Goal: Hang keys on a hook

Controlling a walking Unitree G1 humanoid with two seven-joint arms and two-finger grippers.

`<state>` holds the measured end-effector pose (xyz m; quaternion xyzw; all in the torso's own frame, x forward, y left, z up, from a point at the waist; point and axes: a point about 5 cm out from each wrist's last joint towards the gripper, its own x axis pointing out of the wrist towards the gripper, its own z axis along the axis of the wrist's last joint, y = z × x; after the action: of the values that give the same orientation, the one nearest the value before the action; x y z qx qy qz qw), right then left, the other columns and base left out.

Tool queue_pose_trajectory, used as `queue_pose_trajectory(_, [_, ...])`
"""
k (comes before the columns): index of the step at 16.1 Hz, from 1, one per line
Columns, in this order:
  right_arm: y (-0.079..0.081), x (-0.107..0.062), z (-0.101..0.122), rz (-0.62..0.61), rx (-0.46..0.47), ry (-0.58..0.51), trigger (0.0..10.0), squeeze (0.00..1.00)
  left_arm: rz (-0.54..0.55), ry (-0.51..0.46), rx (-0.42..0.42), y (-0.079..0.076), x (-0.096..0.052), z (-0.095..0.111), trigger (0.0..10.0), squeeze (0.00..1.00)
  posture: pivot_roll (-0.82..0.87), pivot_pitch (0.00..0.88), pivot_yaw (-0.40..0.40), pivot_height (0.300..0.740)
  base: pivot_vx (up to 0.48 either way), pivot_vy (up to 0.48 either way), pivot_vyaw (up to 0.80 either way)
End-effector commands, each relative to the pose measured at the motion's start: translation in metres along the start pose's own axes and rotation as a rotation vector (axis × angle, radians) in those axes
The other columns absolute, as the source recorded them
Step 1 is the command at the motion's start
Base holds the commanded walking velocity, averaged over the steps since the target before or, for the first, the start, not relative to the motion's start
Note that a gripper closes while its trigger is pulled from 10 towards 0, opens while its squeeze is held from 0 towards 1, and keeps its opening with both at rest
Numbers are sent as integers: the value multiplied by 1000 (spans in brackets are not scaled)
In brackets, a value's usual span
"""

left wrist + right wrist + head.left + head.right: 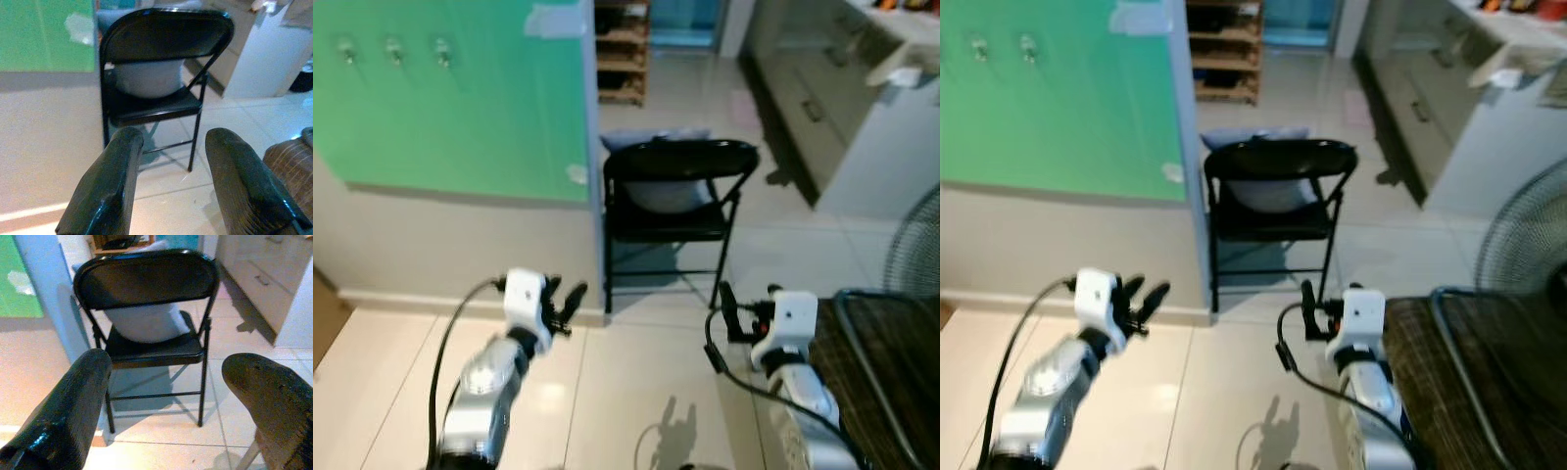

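Facing the green board, three small silver hooks [393,49] are seen up and left, nearer the open, empty left claw [570,299]; the right claw [725,299] is open too.

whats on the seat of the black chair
A pale grey cushion rests on the black metal folding chair, leaning against its backrest. The backrest covers the cushion's middle.

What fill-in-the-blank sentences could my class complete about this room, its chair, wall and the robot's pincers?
1. The folding chair is coloured ____.
2. The hooks are fixed on a ____ wall panel.
3. On the chair's seat rests a white ____.
4. The fingers of the left pincer and the right pincer stand ____, holding nothing.

Missing words: black; green; cushion; open
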<state>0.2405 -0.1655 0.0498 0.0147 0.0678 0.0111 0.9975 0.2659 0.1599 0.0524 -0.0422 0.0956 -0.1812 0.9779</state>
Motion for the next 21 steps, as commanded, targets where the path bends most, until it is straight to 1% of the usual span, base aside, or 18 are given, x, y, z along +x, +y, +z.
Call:
queue_pose_trajectory(1, [-4,3,4,-4,2,6,10000,0,-8,28,-20,1,1,-3,10000,0,-92,0,26,740,-296,382,0])
queue_pose_trajectory(2, [-6,5,7,-7,1,3,10000,0,-10,34,-36,0,3,-3,10000,0,-91,0,26,740,-292,382,0])
queue_pose_trajectory(5, [-15,11,8,-43,9,8,10000,0,-11,41,-29,4,11,-2,10000,0,-90,0,29,740,-272,398,0])
queue_pose_trajectory(8, [-15,12,7,-42,6,27,10000,0,-5,47,-46,7,17,2,10000,0,-91,0,28,740,0,424,0])
queue_pose_trajectory(10, [-15,13,6,-45,10,34,10000,0,-4,50,-58,6,19,3,10000,0,-95,0,28,740,0,428,0])
queue_pose_trajectory(15, [-22,17,3,-68,7,71,10000,0,10,58,-31,4,23,4,10000,0,-96,0,27,740,0,431,0])
queue_pose_trajectory(16, [-22,18,3,-65,15,72,10000,0,12,58,-43,4,23,4,10000,1000,-95,0,25,740,0,454,0])
queue_pose_trajectory(21, [-21,20,-1,-68,19,90,10000,0,36,51,-57,10,23,7,10000,1000,-80,0,17,740,0,459,0])
